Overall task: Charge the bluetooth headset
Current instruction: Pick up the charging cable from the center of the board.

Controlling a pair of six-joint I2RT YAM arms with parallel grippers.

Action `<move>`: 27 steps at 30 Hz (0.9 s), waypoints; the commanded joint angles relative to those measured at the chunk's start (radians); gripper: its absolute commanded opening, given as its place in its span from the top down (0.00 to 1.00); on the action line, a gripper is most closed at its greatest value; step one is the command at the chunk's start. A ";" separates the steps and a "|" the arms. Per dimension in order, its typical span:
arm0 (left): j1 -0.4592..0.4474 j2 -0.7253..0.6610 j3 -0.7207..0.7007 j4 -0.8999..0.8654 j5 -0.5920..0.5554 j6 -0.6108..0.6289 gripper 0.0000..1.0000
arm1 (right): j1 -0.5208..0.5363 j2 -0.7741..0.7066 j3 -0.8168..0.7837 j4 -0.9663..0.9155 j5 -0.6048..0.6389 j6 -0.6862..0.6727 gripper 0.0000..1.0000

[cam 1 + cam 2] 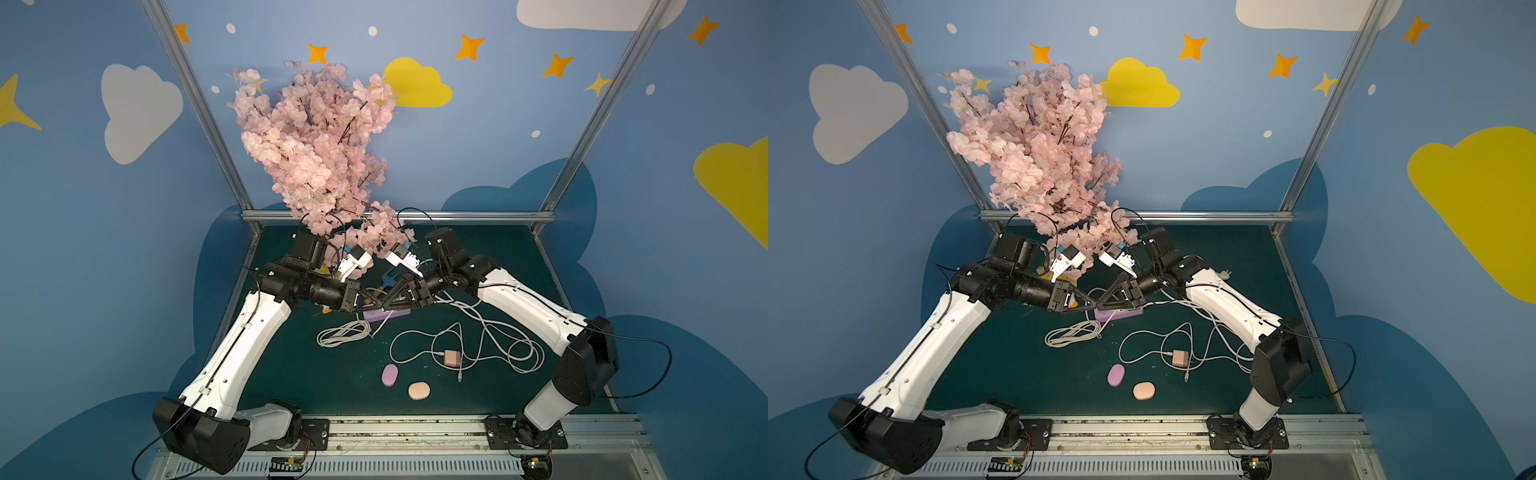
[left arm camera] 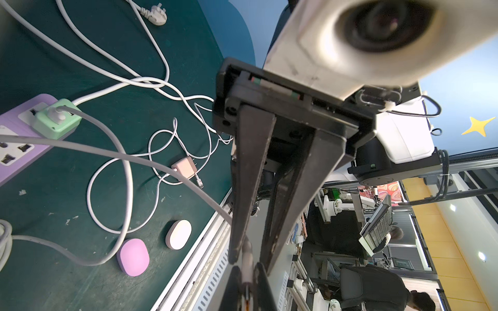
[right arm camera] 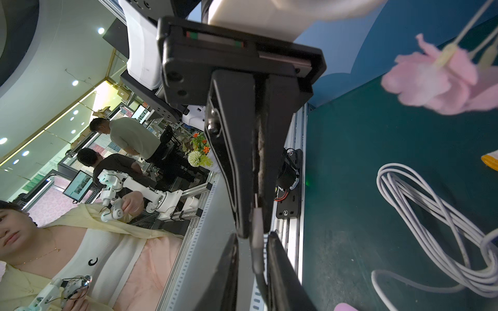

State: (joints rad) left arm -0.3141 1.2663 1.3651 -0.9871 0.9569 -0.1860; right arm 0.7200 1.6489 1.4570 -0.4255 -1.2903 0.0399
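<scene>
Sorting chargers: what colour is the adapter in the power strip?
Adapter: mint green, clearest in left wrist view.

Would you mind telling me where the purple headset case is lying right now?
In both top views the purple headset case lies on the green mat near the front rail, just to the robot's left of the peach case without touching it.

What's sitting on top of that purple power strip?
A green adapter is plugged into the power strip, a white plug in it. In both top views the left gripper and right gripper hide the adapter.
</scene>
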 commanded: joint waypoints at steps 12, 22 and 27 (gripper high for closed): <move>0.013 -0.035 0.013 0.072 0.001 -0.017 0.64 | 0.013 0.001 -0.023 0.045 0.015 0.076 1.00; 0.072 -0.119 -0.061 0.177 -0.036 -0.130 0.33 | -0.034 -0.013 -0.061 -0.077 0.125 0.022 1.00; -0.013 -0.195 -0.173 0.143 -0.276 -0.167 0.46 | -0.085 0.005 -0.037 -0.261 0.307 -0.065 1.00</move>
State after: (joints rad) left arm -0.2764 1.0973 1.2381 -0.8295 0.8295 -0.3195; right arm 0.6659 1.6501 1.4036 -0.5461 -1.1007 0.0383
